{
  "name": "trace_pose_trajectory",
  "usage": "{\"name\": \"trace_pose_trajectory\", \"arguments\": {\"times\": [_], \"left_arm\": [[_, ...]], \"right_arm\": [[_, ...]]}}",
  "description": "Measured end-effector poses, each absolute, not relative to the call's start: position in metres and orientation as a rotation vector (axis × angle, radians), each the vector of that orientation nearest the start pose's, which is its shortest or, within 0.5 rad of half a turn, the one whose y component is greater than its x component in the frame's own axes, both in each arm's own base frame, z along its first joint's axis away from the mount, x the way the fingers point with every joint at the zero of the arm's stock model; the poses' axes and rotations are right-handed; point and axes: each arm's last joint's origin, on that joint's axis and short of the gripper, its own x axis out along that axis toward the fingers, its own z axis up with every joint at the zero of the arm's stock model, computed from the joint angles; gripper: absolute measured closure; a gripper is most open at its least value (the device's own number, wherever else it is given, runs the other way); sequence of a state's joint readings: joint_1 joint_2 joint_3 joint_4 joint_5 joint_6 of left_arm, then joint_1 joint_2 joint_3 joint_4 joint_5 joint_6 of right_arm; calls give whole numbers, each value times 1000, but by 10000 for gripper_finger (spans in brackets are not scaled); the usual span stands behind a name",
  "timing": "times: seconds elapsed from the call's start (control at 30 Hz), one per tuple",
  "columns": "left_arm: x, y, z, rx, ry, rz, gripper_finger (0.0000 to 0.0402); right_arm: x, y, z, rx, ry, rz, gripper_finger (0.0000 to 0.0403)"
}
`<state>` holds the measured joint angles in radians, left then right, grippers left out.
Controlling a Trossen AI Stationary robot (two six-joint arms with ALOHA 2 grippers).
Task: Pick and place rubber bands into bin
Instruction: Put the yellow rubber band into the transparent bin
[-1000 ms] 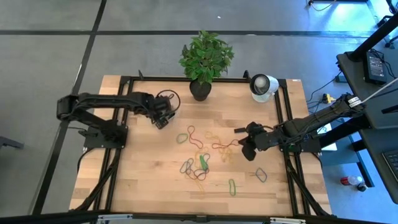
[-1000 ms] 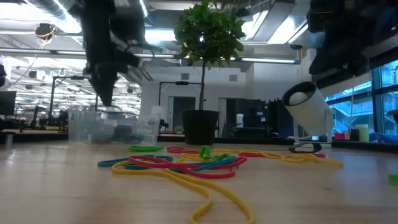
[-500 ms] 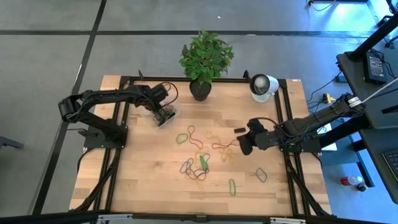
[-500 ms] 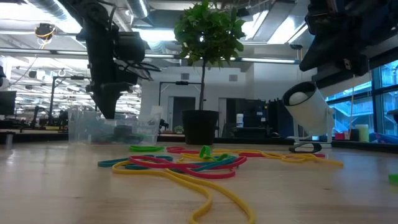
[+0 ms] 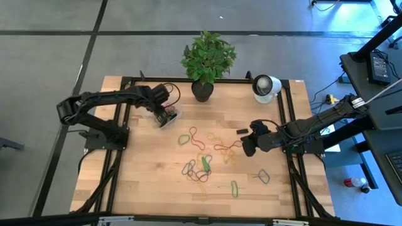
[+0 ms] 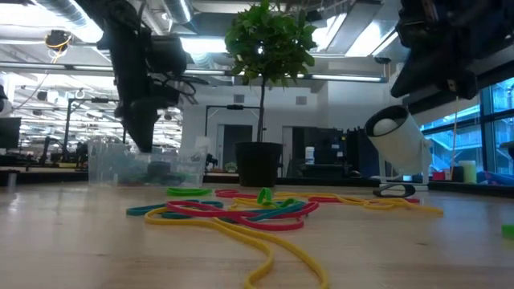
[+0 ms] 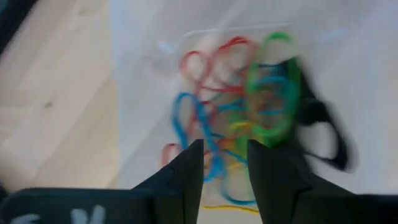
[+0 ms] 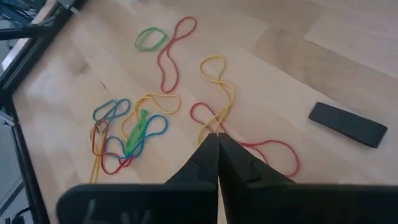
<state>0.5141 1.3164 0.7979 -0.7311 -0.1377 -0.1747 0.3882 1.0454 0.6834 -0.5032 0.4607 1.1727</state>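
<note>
— Rubber bands (image 5: 204, 157): where do they lie?

— Most are scattered in a loose tangle mid-counter (image 5: 144, 182), red, yellow, green and blue loops, with two stray ones nearer the front edge. Others already sit inside the bin (image 5: 168, 117), seen past the left claw's fingers in its wrist view.

— And the left claw (image 5: 164, 114)?

— It hangs just over the bin at the counter's back left, fingers parted a little, gripping nothing.

— The right claw (image 5: 245, 147)?

— Above the right edge of the tangle, fingers pressed together, empty. A small black block (image 8: 347, 124) lies on the wood near it.

— Anything else?

— A potted plant (image 5: 207, 59) and a white round device (image 5: 266, 86) at the back.
</note>
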Motion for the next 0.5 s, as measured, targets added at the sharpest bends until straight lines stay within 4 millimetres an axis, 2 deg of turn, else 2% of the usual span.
{"name": "trace_pose_trajectory", "arguments": {"times": [0.13,0.33,0.5], "left_arm": [[197,100,210,-390,1138,568,316],[202,71,232,-446,969,498,392],[217,46,254,-511,722,406,400]], "right_arm": [[188,62,229,725,655,-501,400],[182,60,224,644,729,-528,400],[173,56,218,570,821,-579,400]]}}
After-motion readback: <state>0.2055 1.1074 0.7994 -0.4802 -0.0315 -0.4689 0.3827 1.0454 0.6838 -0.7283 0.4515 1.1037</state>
